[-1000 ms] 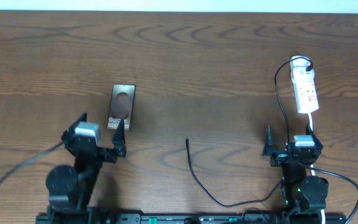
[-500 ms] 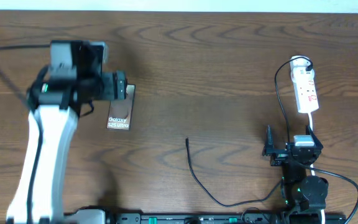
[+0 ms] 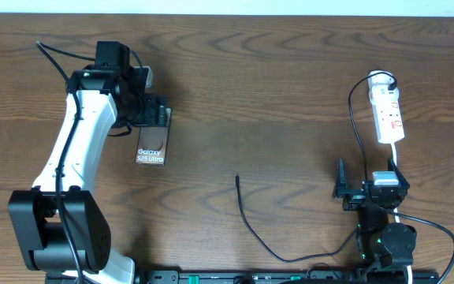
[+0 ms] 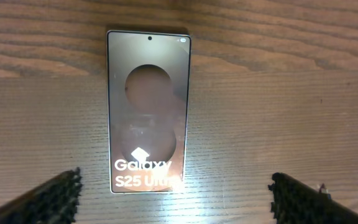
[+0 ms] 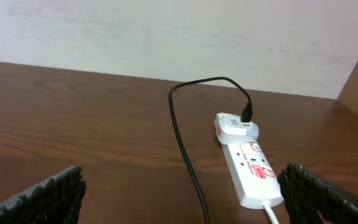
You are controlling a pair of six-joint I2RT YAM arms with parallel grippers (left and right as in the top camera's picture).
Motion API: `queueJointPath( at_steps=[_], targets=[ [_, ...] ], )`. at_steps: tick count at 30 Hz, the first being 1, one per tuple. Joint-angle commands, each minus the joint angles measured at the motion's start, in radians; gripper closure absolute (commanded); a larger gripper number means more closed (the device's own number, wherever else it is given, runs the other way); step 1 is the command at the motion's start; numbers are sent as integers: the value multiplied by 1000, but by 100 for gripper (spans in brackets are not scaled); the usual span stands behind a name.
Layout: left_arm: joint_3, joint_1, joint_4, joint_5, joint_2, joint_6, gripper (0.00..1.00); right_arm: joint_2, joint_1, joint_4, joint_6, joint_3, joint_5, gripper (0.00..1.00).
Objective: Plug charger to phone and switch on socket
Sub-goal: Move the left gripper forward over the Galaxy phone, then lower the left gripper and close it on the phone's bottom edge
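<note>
Phone (image 3: 151,146), a Galaxy S25 Ultra, lies flat and face up on the table (image 3: 290,71), left of centre, its lettered end towards the robot. The left tool (image 3: 158,112) hangs over it with jaws spread wider than the phone and gripping nothing. The right tool (image 3: 369,189) is parked wide open and empty near the socket (image 3: 388,114). The charger (image 3: 247,221) trails across the near middle, its connector tip (image 3: 237,180) well apart from the phone. Securing the phone looks like the step in hand. It would go best if the jaws came down squarely astride the long edges (leaving the lettered end, probably where the port sits, clear) and closed gently so the phone does not skid or twist.
</note>
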Motion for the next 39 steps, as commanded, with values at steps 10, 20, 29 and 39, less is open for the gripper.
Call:
queueJointPath(
  at_steps=[10, 20, 29, 39],
  targets=[
    [20, 0, 10, -74, 0, -45, 2, -5, 5, -4, -14, -1, 8, 1],
    [20, 5, 33, -74, 78, -60, 2, -5, 5, -4, -14, -1, 8, 1],
    [20, 5, 75, -112, 193, -67, 2, -5, 5, -4, -14, -1, 8, 1],
    [20, 5, 86, -113, 290, -66, 2, -5, 5, -4, -14, -1, 8, 1]
  ],
)
